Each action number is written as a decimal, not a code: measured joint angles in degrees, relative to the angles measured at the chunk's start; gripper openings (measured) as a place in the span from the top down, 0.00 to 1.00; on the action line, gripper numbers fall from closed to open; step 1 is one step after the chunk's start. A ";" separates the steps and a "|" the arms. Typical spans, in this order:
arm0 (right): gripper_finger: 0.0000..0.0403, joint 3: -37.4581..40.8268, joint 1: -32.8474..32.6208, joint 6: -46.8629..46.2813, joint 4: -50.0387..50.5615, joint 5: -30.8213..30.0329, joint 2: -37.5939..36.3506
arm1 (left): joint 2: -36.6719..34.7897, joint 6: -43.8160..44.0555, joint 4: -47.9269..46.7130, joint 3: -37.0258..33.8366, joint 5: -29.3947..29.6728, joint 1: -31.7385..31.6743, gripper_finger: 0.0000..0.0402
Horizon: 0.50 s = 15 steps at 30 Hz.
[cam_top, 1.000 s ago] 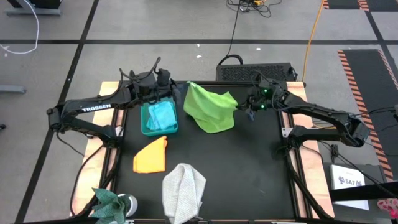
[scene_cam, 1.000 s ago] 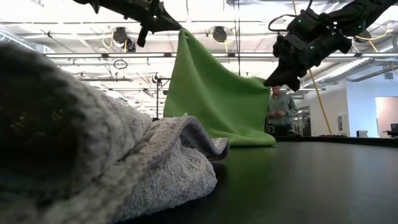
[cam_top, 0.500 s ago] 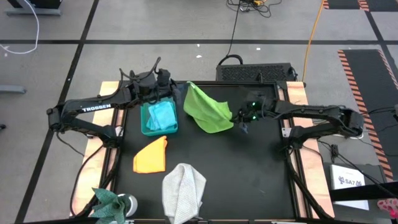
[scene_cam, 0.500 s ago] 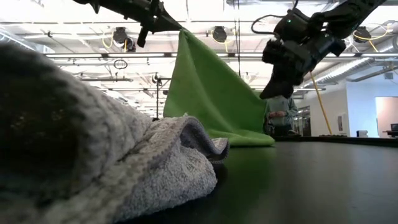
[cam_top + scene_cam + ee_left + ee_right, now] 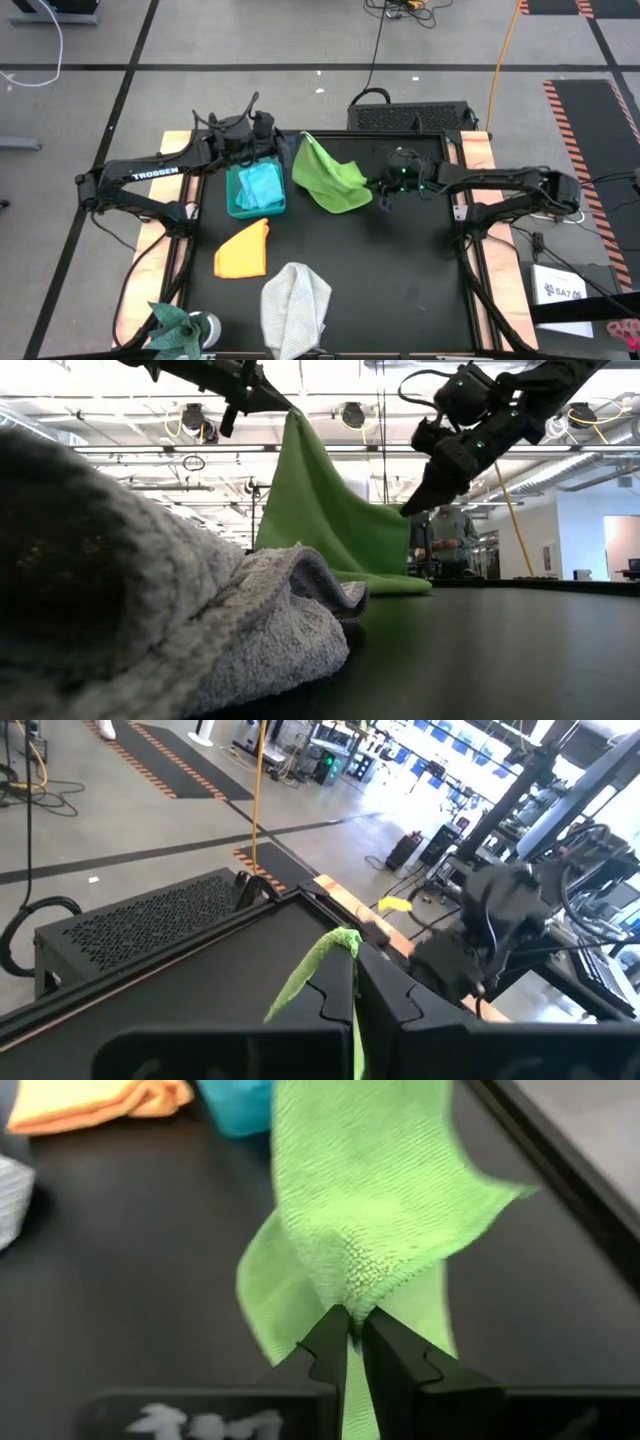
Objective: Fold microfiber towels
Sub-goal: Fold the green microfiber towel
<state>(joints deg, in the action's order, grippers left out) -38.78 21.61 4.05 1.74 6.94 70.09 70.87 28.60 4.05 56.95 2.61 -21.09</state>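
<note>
On the black table [image 5: 400, 280], lime green towel [image 5: 330, 182] pinched by left gripper [image 5: 283, 148] and right gripper [image 5: 378, 190].

Teal bin [image 5: 240, 205] on black table [image 5: 400, 280]; plant [image 5: 178, 328] at table corner.

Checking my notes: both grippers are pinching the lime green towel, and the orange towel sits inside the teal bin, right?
Not quite. The high view shows the orange towel lying on the table, apart from the teal bin. The left gripper and right gripper do pinch the lime green towel.
</note>
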 joint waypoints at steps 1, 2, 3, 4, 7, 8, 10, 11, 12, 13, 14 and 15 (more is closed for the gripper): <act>0.91 -0.39 0.80 0.09 0.04 0.06 -0.02 | 0.00 0.10 -0.09 0.00 -0.01 0.17 1.00; 0.90 -0.88 1.62 0.11 0.13 0.17 -0.02 | 0.00 0.26 -0.09 0.00 -0.05 0.23 1.00; 0.89 -1.37 2.59 0.11 -0.01 0.26 -0.01 | 0.00 0.38 -0.09 0.00 -0.12 0.25 1.00; 0.88 -1.86 3.55 0.12 -0.03 0.26 0.06 | 0.00 0.44 -0.09 0.00 -0.43 0.40 1.00; 0.84 -2.99 6.44 0.80 0.27 0.52 0.60 | 0.00 0.45 -0.09 0.00 -0.57 0.82 1.00; 0.82 -3.29 7.33 1.14 0.21 0.64 0.82 | 0.00 0.51 -0.09 0.00 -0.57 1.02 1.00; 0.80 -4.06 8.91 1.22 0.27 2.40 1.64 | 0.00 0.69 -0.09 0.00 -0.55 1.29 1.00; 0.79 -4.57 9.56 1.09 0.16 4.22 2.39 | 0.00 0.70 -0.09 0.00 -0.55 1.35 1.00; 0.78 -4.99 10.05 0.47 0.07 6.65 3.33 | 0.00 0.77 -0.09 0.00 -0.57 1.40 1.00; 0.78 -5.41 10.45 -0.60 0.00 9.49 4.54 | 0.00 1.05 -0.09 0.00 -0.57 1.53 1.00; 0.77 -5.90 10.74 -1.62 -0.26 12.23 5.95 | 0.00 1.17 -0.07 0.00 -0.55 1.66 1.00; 0.76 -6.42 10.94 -2.39 -0.46 14.46 7.57 | 0.00 1.34 -0.07 0.00 -0.55 1.72 1.00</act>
<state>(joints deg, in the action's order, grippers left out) -45.20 32.55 1.66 1.28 21.40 77.65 70.87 29.94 3.99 56.95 2.07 -19.37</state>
